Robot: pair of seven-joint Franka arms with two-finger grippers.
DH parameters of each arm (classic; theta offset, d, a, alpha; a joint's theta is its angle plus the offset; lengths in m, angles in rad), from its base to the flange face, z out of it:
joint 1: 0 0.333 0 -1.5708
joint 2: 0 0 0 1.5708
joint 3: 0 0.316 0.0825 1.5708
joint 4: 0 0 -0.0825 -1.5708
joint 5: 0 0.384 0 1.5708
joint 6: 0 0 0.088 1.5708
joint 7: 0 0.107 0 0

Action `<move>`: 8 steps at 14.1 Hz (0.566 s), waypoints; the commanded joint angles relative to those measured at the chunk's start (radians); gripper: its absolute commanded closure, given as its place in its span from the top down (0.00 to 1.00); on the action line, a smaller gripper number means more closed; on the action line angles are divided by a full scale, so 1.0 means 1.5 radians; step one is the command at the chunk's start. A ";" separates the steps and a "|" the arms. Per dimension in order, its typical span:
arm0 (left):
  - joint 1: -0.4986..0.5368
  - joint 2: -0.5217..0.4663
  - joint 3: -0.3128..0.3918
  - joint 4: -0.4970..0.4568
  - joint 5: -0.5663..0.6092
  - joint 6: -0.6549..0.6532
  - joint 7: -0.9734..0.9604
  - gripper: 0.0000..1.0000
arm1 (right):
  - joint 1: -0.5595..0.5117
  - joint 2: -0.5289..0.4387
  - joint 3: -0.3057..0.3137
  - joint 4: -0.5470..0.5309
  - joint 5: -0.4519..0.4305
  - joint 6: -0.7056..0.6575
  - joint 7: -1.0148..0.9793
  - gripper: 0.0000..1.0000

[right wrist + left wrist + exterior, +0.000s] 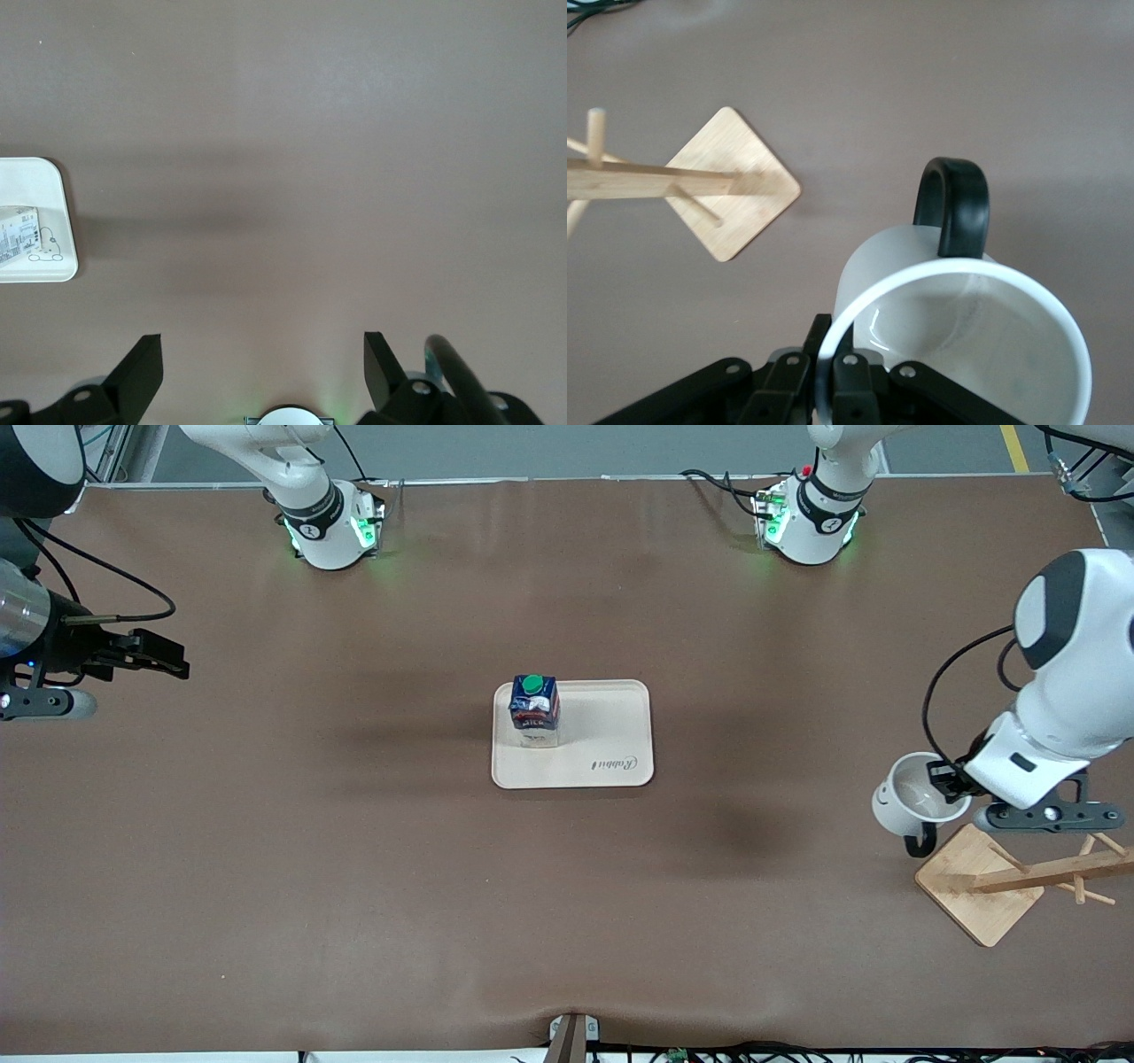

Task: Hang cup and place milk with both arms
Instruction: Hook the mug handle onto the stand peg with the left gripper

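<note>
Wide bare table [354, 850] all around the tray [611, 735], so a gripper can come at it from any side. On the tray only the milk [534, 710] stands, at the corner toward the right arm's end; the remainder lies flat. The right gripper [168, 657] hangs open over the table's edge, well apart from everything. Tight spot at the left arm's end: the cup [917, 797] in the left gripper [943, 779] hangs just beside the rack [1019, 877], whose pegs jut out.

White cup [917, 802] (black handle); dark blue milk [534, 710], green cap; cream tray [611, 735]; brown table [354, 850].
</note>
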 commanded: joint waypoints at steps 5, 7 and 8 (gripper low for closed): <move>0.065 0.003 -0.002 0.022 -0.032 -0.036 0.127 0.00 | -0.028 0.027 -0.002 -0.005 0.012 -0.070 0.000 1.00; 0.076 0.003 -0.002 0.022 -0.031 -0.036 0.144 0.00 | -0.030 0.039 0.000 -0.002 0.011 -0.071 -0.010 1.00; 0.087 0.003 -0.001 0.022 -0.031 -0.036 0.162 0.00 | -0.013 0.051 0.003 -0.001 0.013 -0.072 -0.002 1.00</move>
